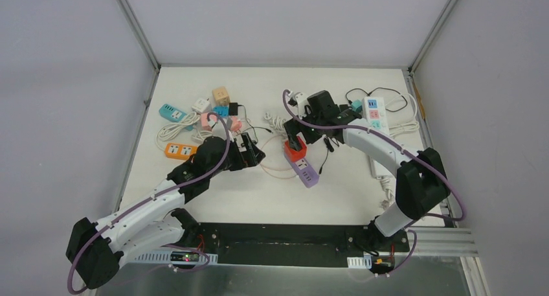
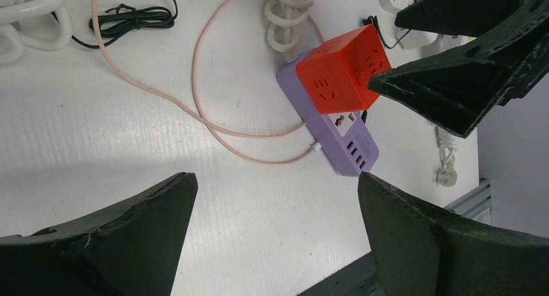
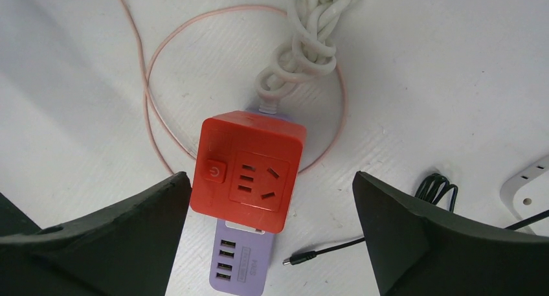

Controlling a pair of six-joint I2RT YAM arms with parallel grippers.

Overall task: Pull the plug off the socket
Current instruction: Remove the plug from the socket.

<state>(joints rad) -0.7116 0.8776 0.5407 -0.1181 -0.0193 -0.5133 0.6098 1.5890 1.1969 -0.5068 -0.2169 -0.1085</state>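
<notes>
- Grey-walled booth with a white table (image 1: 259,199). From the top camera, the purple power strip (image 1: 307,173) lies mid-table on a diagonal, long axis running far-left to near-right. The red cube adapter (image 1: 296,152) is plugged into its far end.
- Same view: the right gripper (image 1: 295,140) hangs over the cube and hides part of it, and the left gripper (image 1: 254,152) sits just to its left, apart. There's clutter off to the sides, like an orange power strip (image 1: 180,151) and a white power strip (image 1: 374,111).
- Left wrist: the left gripper is spread wide with nothing between its fingers. A pink cable (image 2: 213,124) loops up to the purple strip's side. The right gripper's dark fingers (image 2: 453,89) cut across the upper right.
- Right wrist: the right gripper is wide open, straddling the cube from above. One finger (image 3: 129,231) is right at the cube's edge, can't tell if it's touching. The strip is mostly hidden, only its USB end pokes out. A knotted white cord (image 3: 311,37) runs off the far end, and a black cable (image 3: 324,250) lies nearby.
</notes>
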